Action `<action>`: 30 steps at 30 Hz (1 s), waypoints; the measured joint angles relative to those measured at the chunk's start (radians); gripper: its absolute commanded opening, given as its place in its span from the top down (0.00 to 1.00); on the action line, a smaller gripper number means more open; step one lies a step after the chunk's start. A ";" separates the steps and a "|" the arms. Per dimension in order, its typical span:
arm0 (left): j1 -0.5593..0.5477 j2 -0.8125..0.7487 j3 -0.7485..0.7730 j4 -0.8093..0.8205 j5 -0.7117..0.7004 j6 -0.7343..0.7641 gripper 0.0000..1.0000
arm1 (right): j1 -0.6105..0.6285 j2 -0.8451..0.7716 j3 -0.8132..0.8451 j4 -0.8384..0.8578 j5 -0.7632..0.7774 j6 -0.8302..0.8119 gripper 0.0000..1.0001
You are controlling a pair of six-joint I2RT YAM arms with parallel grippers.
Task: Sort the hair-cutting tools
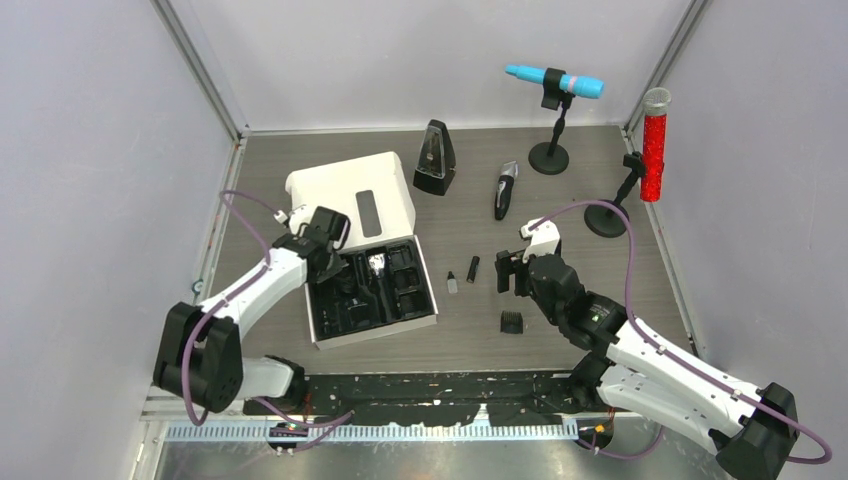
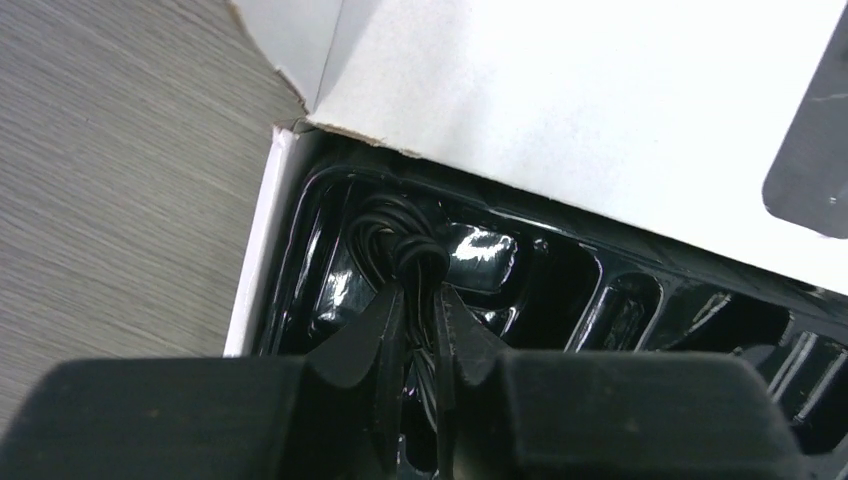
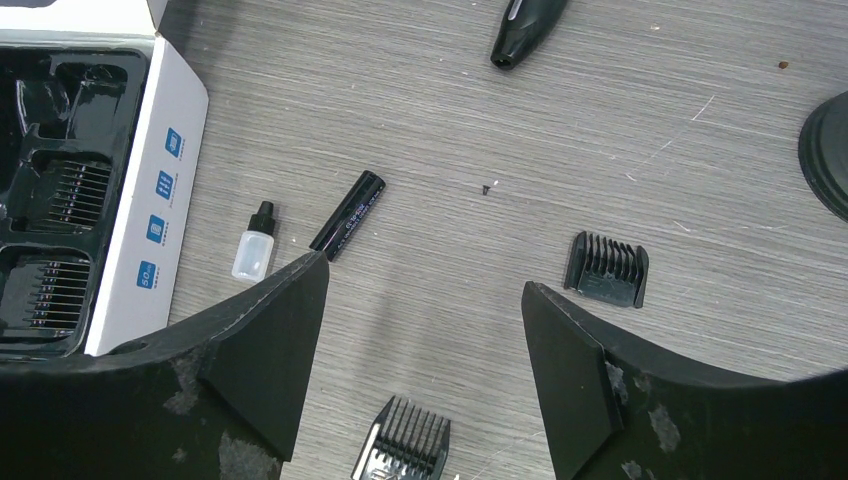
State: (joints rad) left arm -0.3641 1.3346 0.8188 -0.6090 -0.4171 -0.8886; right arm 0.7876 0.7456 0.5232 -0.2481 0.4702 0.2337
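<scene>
My left gripper (image 1: pixel 328 250) reaches into the back left corner of the black tray (image 2: pixel 610 300) inside the white box (image 1: pixel 372 335). Its fingers (image 2: pixel 385 330) are shut on the coiled black cable (image 2: pixel 412 250). The right gripper (image 3: pixel 420 275) hovers open over the table with nothing between its fingers. One comb guard (image 3: pixel 405 440) lies just under it and another (image 3: pixel 606 270) lies to its right. The tiny bottle (image 3: pixel 253 243) and short black cylinder (image 3: pixel 348 215) rest side by side near its left finger. The clipper (image 1: pixel 505 190) lies further back. Two comb guards (image 3: pixel 72 190) sit in tray slots.
The box's white lid (image 1: pixel 350 195) stands open behind the tray. A black metronome (image 1: pixel 435 158) is beside it. The blue microphone (image 1: pixel 555 82) and red microphone (image 1: pixel 655 150) stand on round black bases at the back right, close to the wall.
</scene>
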 measured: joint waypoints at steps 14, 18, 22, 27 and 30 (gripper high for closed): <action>0.000 -0.218 -0.095 -0.024 -0.006 -0.290 0.92 | -0.001 0.000 0.000 0.000 0.000 0.001 0.19; 0.000 -0.245 -0.143 -0.018 -0.017 -0.402 0.94 | -0.002 0.000 0.000 0.000 0.000 0.001 0.19; 0.000 -0.268 -0.190 0.004 -0.033 -0.508 0.95 | -0.002 0.000 0.000 0.000 0.000 0.001 0.19; 0.000 -0.260 -0.193 0.017 -0.065 -0.574 0.94 | -0.002 0.000 -0.003 0.000 0.000 0.001 0.19; 0.000 -0.238 -0.193 0.027 -0.082 -0.593 0.94 | -0.002 0.000 -0.006 -0.001 0.000 0.001 0.19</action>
State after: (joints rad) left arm -0.3641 1.0966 0.6254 -0.5823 -0.4988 -1.4818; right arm 0.7853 0.7460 0.5167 -0.2489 0.4698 0.2348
